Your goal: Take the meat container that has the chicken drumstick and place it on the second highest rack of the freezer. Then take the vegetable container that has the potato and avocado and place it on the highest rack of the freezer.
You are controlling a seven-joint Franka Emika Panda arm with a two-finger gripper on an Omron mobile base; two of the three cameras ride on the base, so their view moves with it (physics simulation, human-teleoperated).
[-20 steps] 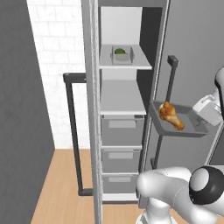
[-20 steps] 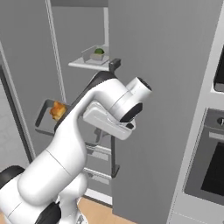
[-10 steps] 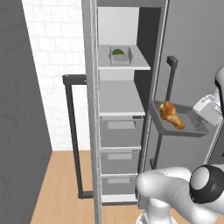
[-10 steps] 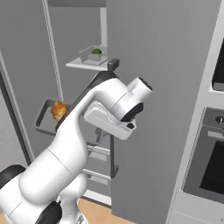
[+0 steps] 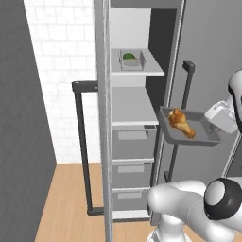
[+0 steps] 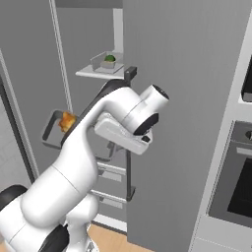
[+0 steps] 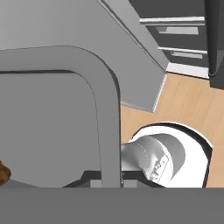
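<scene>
The meat container (image 5: 198,134) is a grey tray held level in the air, just right of the freezer's (image 5: 134,28) open compartment, at the height of the lower shelf (image 5: 132,111). The chicken drumstick (image 5: 182,123) lies in it. My gripper (image 5: 209,124) is shut on the tray's right rim; in the hand view the gripper (image 7: 107,181) clamps the rounded rim (image 7: 107,109), with the drumstick (image 7: 3,173) at the left edge. The vegetable container (image 5: 131,60) sits on the upper shelf (image 5: 151,72), with the green avocado (image 5: 128,56) in it. The potato is hidden.
Three grey drawers (image 5: 130,137) stack below the lower shelf. A dark bar handle (image 5: 182,113) runs down the door beside the tray, and another (image 5: 82,142) stands on the left door. An oven (image 6: 236,187) is at the right. Wood floor (image 5: 71,208) lies below.
</scene>
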